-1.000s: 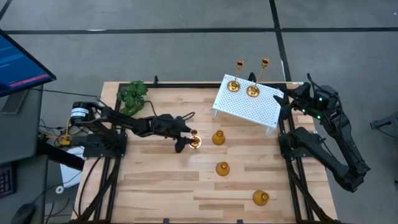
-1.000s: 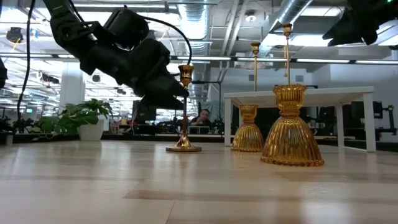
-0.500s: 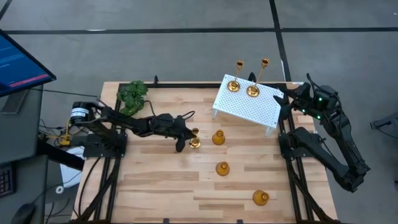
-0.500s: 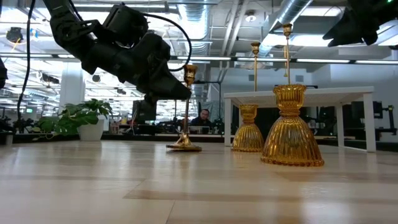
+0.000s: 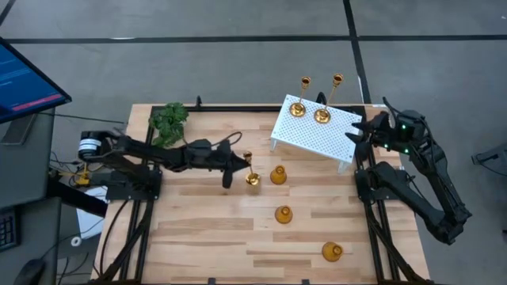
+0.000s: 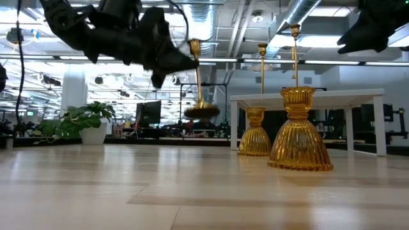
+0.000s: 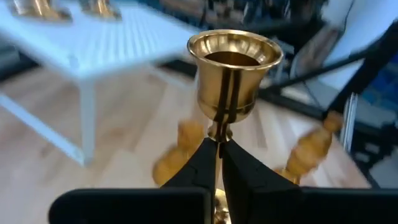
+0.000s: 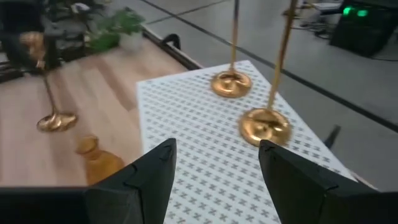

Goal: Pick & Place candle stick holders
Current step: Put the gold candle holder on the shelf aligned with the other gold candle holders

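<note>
Pale planked wood makes up the table [image 5: 198,229], with a green leafy plant in a white pot [image 5: 168,119] at its far left corner. From the left side the left gripper [image 5: 235,164] reaches toward the middle, its two dark fingers [image 7: 202,165] pinched tight on the thin stem of a tall brass candle stick holder with a round base [image 5: 250,169]. In the low view that stick [image 6: 197,76] hangs clear of the table, tilted, with its base in the air. The left wrist view shows its shiny cup [image 7: 235,71] just above the closed fingertips.

Just beside the lifted stick, a squat amber bulb-shaped holder [image 5: 278,175] stands on the wood. A second amber holder [image 5: 283,214] stands nearer the front, and a third amber holder [image 5: 332,252] stands close to the front right corner, well apart from the others.

Toward the far right sits a white perforated stand [image 5: 317,134] carrying two more tall brass sticks, one [image 5: 301,96] beside the other [image 5: 327,101], both upright.

At the right edge the right gripper [image 5: 358,134] hovers near the stand's corner, fingers [image 8: 295,174] spread apart and holding nothing.
</note>
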You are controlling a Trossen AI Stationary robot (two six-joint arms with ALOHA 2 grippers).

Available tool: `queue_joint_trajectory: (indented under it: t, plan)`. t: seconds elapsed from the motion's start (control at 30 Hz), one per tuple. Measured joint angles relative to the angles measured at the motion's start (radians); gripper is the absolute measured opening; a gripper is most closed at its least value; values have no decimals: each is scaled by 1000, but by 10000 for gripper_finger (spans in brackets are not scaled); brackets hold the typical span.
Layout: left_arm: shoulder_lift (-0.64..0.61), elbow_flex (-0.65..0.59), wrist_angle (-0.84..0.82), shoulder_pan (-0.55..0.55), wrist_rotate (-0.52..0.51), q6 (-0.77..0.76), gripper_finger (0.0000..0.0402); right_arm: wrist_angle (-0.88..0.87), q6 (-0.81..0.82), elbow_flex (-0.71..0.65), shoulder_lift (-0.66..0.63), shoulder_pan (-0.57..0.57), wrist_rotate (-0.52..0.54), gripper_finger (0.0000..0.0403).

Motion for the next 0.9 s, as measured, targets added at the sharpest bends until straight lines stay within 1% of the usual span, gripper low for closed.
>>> queue_joint_trajectory:
  t: [0.1, 0.27, 0.37, 0.5, 0.63, 0.77, 0.9]
  plan:
    - [-75, 0, 0, 0, -49, 5, 10, 14, 8, 0, 10, 16, -34, 221]
    - [-166, 0, 1, 2, -124, 17, 10, 149, 103, 0, 80, 85, -82, 221]
    - [-185, 0, 0, 3, -131, 16, 10, 241, 141, 0, 145, 156, -85, 221]
    - [-184, 0, -3, 3, -139, 8, 10, 345, 184, 0, 259, 295, -81, 221]
    - [-178, 0, -4, 3, -143, -14, 10, 418, 187, 0, 375, 472, -10, 213]
    - [-178, 0, 0, 3, -146, -26, 10, 518, 187, -1, 488, 652, 102, 194]
    - [-178, 22, 2, 1, -146, -24, 10, 646, 187, 0, 589, 799, 169, 174]
